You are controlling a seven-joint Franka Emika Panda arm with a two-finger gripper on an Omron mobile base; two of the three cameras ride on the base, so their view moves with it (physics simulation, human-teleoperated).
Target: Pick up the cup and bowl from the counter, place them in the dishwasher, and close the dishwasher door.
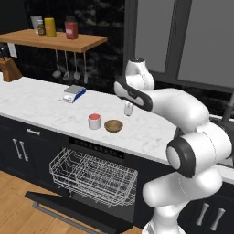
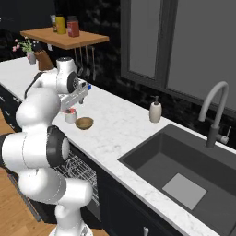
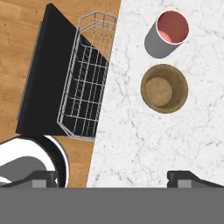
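The two-finger gripper (image 3: 113,177), fingertips (image 3: 186,178) cut off at the frame edge, is spread wide and empty above the white marble-patterned counter (image 3: 175,140). The tan wooden bowl (image 3: 164,89) and the white red-lined cup (image 3: 167,33) stand adjacent on it. Beyond the counter edge, the dark dishwasher door (image 3: 41,83) lies lowered, its white wire rack (image 3: 85,83) extended. No legible writing.

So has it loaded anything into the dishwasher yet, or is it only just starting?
Only starting. The dishwasher door is down and the wire rack is pulled out, with nothing in it. The cup and the bowl sit side by side on the counter. The tool hangs open above the counter, holding nothing. Both items must be loaded and the door shut.
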